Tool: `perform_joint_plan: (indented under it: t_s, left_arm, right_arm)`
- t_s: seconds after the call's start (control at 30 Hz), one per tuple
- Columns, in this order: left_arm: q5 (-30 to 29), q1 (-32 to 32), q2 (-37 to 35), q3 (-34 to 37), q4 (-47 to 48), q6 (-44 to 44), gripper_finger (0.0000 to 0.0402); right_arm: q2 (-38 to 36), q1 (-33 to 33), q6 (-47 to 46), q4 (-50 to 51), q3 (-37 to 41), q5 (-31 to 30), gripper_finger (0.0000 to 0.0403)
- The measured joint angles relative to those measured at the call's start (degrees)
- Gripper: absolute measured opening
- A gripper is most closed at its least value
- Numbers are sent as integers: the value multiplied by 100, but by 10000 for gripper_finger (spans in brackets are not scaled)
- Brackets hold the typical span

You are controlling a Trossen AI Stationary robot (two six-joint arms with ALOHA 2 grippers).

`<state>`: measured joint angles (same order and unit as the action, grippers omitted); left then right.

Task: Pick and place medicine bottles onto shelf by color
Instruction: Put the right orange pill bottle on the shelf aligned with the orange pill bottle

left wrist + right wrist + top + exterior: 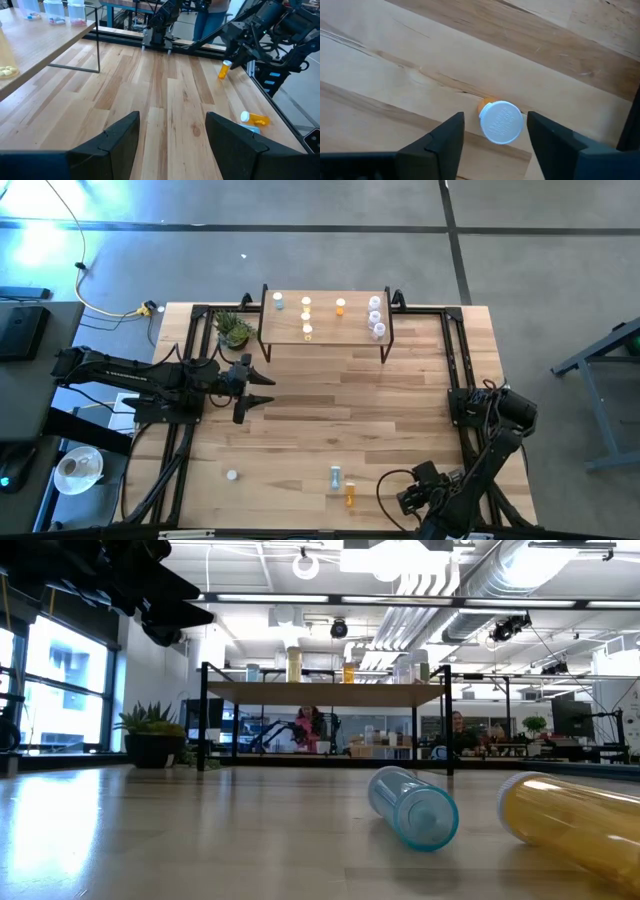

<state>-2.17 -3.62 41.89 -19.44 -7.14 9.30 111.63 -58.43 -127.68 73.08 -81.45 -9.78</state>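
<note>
One orange bottle (pixel 501 121) sits cap-up between the fingers (pixel 445 140) of the right gripper (pixel 495 119), whose jaws are spread with a sliver of wood showing on each side of the cap, so nothing is clamped. This hand works close to the table (pixel 300 430)'s front edge and near its right rail. Just beyond its fingertips, toward the table's middle, a second orange bottle (pixel 350 496) and a blue bottle (pixel 335 476) lie on their sides. Farther that way is a small white bottle (pixel 232 475). Bare planks stretch from there to the shelf (pixel 325 330) at the far edge, which already carries several bottles. The left gripper (pixel 262 390) hangs open and empty, with a potted plant (pixel 233 330) beyond it, to the left of the shelf.
</note>
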Motion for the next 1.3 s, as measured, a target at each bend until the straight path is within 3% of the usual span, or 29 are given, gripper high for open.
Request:
perform_joint_plan:
  t_s: [0.37, 0.7, 0.93, 1.3]
  left_arm:
    - [0, 0, 0, 0, -1, -2, 216]
    - [0, 1, -2, 0, 0, -167, 216]
    - [-8, 1, -1, 0, 0, -243, 216]
    - [-20, 1, 0, 0, -1, -245, 216]
  right_arm:
    - [2, 2, -2, -2, 0, 2, 108]
    - [-115, 243, 264, -387, 0, -221, 99]
    - [-304, 932, 1840, -913, 0, -627, 99]
    - [-662, 2600, 5073, -1525, -121, -632, 99]
